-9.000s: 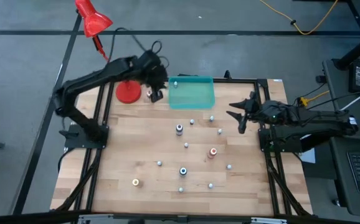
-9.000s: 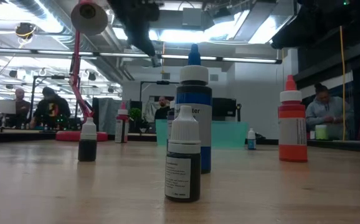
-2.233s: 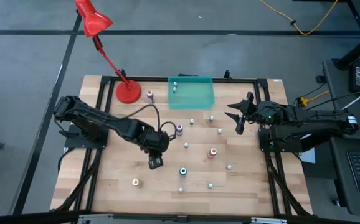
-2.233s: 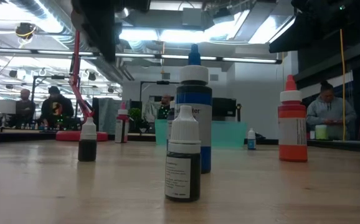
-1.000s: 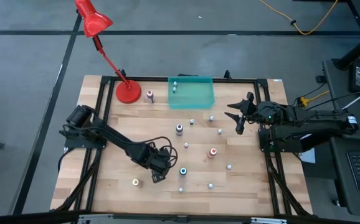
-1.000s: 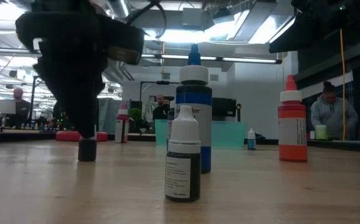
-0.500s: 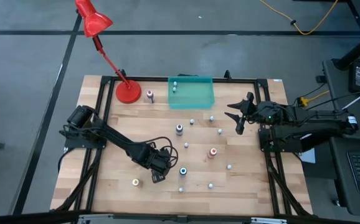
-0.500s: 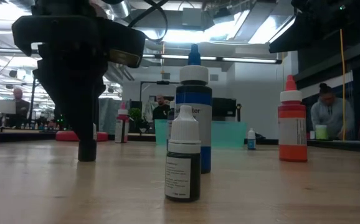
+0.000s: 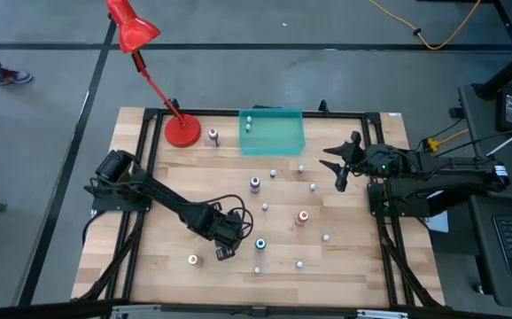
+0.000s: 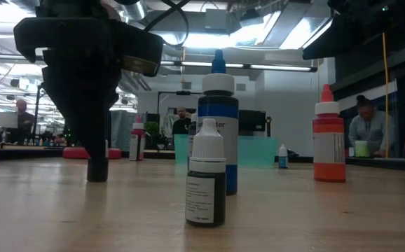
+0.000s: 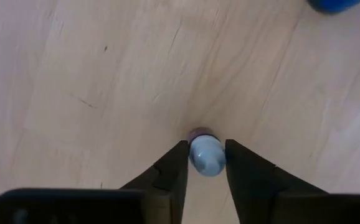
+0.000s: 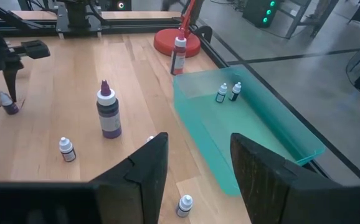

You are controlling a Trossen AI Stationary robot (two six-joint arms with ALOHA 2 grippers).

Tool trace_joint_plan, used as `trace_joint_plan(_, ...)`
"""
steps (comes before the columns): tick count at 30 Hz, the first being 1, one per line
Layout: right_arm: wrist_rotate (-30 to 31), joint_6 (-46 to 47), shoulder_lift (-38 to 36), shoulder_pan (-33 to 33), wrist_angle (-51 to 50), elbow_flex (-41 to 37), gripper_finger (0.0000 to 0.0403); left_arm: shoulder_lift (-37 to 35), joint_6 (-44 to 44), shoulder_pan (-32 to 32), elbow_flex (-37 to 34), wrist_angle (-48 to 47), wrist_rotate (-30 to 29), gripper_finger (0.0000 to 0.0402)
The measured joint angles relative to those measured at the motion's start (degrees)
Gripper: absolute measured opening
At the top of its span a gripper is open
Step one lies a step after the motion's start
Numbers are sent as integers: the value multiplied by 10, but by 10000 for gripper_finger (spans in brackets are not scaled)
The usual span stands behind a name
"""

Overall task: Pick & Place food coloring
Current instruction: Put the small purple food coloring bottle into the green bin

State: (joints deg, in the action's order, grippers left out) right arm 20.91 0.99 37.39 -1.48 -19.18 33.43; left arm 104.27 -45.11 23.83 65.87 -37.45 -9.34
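The wooden surface [image 9: 176,275] carries a translucent teal tray [image 9: 284,140] at its far edge, with two tiny bottles [image 12: 228,92] standing inside. A red desk lamp [image 9: 182,131] stands beside the tray, with a pink-capped bottle [image 9: 213,136] between the lamp base and the tray.

The left arm reaches across to the near-centre of the surface. The left end effector [image 11: 206,155] points straight down, its fingers [image 11: 171,167] closed against both sides of a small whitish-capped bottle [image 11: 206,157] that stands upright on the wood. The right end effector [image 9: 338,165] is held at the right edge, its fingers parted and holding nothing.

The remaining food coloring stands scattered over the middle of the surface: a blue bottle [image 9: 260,244], a red-orange bottle [image 9: 303,215], a purple bottle [image 9: 255,183], a yellow bottle [image 9: 192,260], and several very small whitish ones [image 9: 299,264].
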Motion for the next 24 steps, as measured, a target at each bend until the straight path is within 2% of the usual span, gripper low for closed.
trace_joint_plan(5, 0, 0, 0, 0, 0, 0, 175, -1, -10, 0, 0, 0, 3, 63)
trace_joint_plan(10, 0, 0, 0, 0, 0, 0, 175, -16, -10, -4, 19, -14, -8, 60)
trace_joint_plan(15, 0, 0, 0, 0, 0, 0, 175, -60, 21, -42, 88, -77, -26, 59)
trace_joint_plan(24, 0, 0, 0, 0, 0, 0, 175, -115, 103, -153, 232, -200, -28, 59)
